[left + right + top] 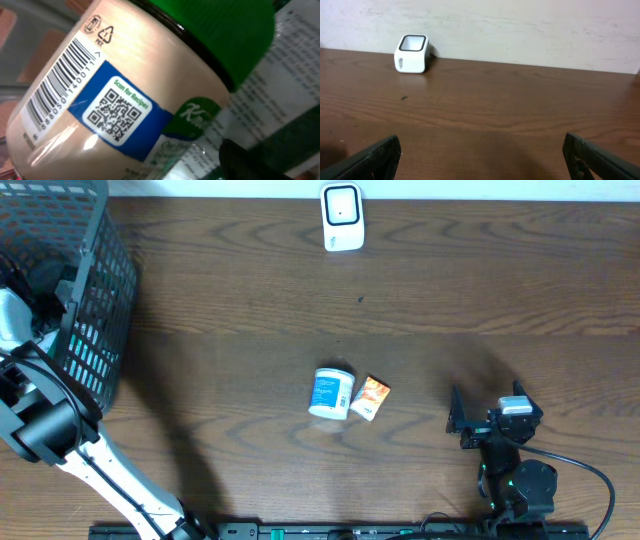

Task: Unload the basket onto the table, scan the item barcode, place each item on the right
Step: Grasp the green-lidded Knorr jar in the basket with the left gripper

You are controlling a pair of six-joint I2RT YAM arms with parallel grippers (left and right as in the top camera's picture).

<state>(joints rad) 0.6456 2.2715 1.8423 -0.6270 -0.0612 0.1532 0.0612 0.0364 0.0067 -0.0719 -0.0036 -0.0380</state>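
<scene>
Evidently picking: left gripper (42, 280), inside the basket (100, 320), faces a green-lidded jar (115, 75), grip unreadable. Right gripper (481, 152) waits, jaws apart. Next: clamp the jar, lift it from the basket.

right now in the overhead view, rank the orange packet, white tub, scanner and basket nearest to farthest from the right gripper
From the right gripper:
1. orange packet, just left of it
2. white tub, beside the packet, further left
3. scanner, far table edge
4. basket, far left corner
</scene>
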